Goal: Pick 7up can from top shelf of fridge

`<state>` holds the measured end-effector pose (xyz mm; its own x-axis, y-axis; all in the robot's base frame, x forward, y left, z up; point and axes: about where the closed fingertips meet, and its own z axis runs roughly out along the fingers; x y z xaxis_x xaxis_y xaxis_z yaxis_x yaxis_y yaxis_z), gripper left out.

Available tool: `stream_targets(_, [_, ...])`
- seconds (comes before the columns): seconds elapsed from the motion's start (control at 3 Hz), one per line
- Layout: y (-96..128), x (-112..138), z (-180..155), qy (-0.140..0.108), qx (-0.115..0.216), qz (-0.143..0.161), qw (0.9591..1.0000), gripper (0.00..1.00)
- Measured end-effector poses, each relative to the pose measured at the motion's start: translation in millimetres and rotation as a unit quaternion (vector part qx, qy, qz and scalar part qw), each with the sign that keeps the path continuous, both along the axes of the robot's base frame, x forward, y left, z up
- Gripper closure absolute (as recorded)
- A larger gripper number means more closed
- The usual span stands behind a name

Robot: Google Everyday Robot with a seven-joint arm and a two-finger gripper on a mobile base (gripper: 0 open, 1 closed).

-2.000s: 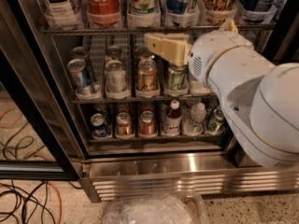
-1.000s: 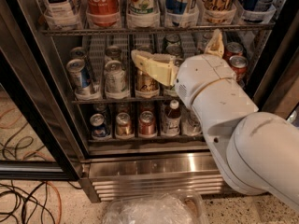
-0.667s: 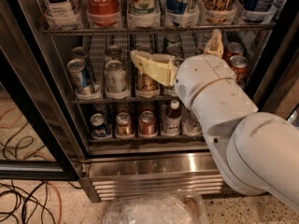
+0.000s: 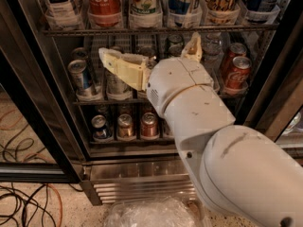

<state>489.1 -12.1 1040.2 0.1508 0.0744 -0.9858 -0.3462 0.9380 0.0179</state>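
- The fridge (image 4: pixel 137 174) fills the view; cables (image 4: pixel 19 203) lie on the floor at 8 o'clock.
- The 7up can (image 4: pixel 144 1) stands on the top shelf (image 4: pixel 156 30).
- The gripper (image 4: pixel 148 45) is at 6 o'clock from the can, jaws wide apart and holding nothing.

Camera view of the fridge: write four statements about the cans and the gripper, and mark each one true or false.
1. The 7up can stands on the top shelf, next to a red Coca-Cola can. True.
2. The gripper is shut on the 7up can. False: it is open and holds nothing, in front of the middle rack, below the top shelf.
3. Two red cans stand at the right end of the middle rack. True.
4. The bottom rack has nothing on it. False: several small cans stand there.
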Motion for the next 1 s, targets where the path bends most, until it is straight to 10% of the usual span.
stream_targets(1.0, [8.8, 5.2, 5.1, -0.019, -0.027, -0.003, 0.9994, 0.0])
